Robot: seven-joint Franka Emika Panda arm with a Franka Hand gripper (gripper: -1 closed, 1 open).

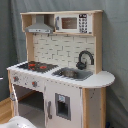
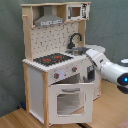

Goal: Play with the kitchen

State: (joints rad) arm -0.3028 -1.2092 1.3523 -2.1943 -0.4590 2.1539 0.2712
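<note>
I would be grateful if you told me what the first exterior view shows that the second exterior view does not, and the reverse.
Only the first exterior view shows the rounded counter end and the narrow windowed cabinet door unobstructed by the arm. Only the second exterior view shows the robot arm by the counter and the oven door standing ajar. Both exterior views share the kitchen's hob, sink, faucet and hood.

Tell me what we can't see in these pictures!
- Arm: mostly cut off by the first exterior view's bottom edge.
- Sink contents: too blurry in both exterior views.
</note>
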